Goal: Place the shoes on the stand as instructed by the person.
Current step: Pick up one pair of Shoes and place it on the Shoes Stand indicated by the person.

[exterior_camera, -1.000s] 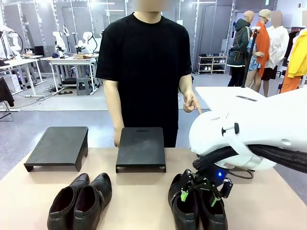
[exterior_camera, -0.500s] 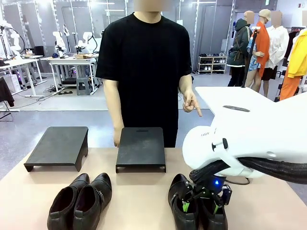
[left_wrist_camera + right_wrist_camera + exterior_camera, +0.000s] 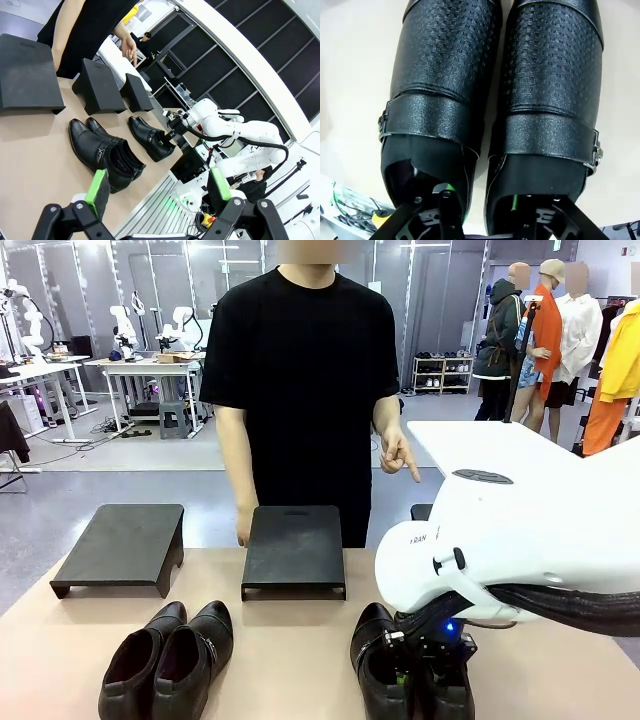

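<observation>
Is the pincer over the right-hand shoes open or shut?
Shut: the right pincer has one finger inside each shoe of the right-hand pair, pinching their inner sides together.

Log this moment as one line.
right gripper: shut on right-hand shoes; left gripper: open, holding nothing; person's hand: pointing down; other shoes: on table

Centre frame, black low-cut shoe pair [image 3: 445,75]: leather stamped with fine grid grain, dull sheen. Its cross strap [image 3: 430,120]: pebbled, rougher. Small buckle [image 3: 383,122]: shiny metal. Lower left, other black shoe pair [image 3: 165,660]: smooth leather, glossier. Black flat-topped stand at left [image 3: 125,540] and black flat-topped stand mid-frame [image 3: 293,545]: matt, faintly textured. Tan tabletop [image 3: 290,650]: smooth, matt. White robot arm shell [image 3: 520,540], right: glossy plastic. Person's black T-shirt [image 3: 300,380]: matt cloth.
</observation>
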{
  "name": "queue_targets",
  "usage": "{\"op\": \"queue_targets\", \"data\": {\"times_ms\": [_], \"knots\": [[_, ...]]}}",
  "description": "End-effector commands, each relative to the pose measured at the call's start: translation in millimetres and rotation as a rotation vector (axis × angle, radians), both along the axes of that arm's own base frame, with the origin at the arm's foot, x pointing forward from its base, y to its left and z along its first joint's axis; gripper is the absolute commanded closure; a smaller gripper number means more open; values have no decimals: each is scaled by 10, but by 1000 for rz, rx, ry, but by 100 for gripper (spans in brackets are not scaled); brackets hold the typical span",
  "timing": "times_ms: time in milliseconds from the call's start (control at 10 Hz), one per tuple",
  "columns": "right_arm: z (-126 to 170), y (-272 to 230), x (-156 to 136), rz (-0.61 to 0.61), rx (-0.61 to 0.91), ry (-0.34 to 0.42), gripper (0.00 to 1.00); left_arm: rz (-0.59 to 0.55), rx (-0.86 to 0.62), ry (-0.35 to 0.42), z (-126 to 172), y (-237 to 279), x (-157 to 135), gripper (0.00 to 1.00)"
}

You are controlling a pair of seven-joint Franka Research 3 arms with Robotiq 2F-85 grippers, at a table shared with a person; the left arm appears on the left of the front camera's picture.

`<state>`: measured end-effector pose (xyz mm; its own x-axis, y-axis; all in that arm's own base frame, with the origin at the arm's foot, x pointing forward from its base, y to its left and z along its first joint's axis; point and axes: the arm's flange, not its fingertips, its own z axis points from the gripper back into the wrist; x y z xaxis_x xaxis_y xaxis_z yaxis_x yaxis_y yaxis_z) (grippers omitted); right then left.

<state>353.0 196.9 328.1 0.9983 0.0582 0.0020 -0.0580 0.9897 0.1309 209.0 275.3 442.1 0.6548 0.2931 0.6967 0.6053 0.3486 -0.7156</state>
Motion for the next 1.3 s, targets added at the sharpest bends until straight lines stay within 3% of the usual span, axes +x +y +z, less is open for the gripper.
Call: {"op": "queue_targets", "data": {"times_ms": [0,500,800,1200], "knots": [[-41,55,62,-29,-41,-15,97,-4,-9,-17,24,21,-6,0],[87,-9,53,-36,-59,-22,100,-4,-9,-17,24,21,-6,0],[705,-337,-69,16,-74,-99,100,-4,-9,-17,24,21,-6,0],[1432,-1282,-109,126,-11,-175,100,-4,-9,-17,24,21,-6,0]]}}
